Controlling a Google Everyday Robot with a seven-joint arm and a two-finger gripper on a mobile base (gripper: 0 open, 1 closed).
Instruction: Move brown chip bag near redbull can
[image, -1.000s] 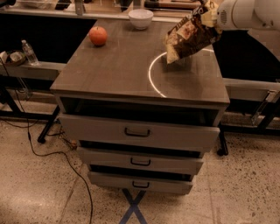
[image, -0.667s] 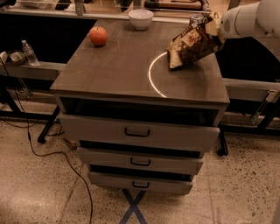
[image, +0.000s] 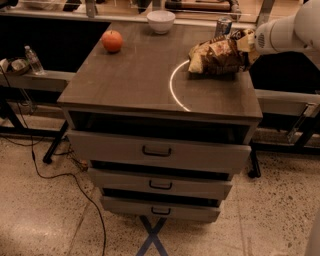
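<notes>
The brown chip bag (image: 216, 56) lies nearly flat at the right side of the wooden table top (image: 130, 82), dark in the middle with pale tan ends. My gripper (image: 246, 48) reaches in from the right on a white arm and is opening at the bag's right end. The redbull can (image: 223, 26) stands upright just behind the bag near the table's back edge, its lower part hidden by the bag.
An orange fruit (image: 112, 41) sits at the back left and a white bowl (image: 161, 21) at the back middle. A white arc marks the table top (image: 172, 85). Partly open drawers (image: 156, 151) are below. A water bottle (image: 34, 60) stands on the left shelf.
The bag has come down from a tilted, lifted hold to lie almost flat on the table, in front of the can. The arm has lowered with it.
</notes>
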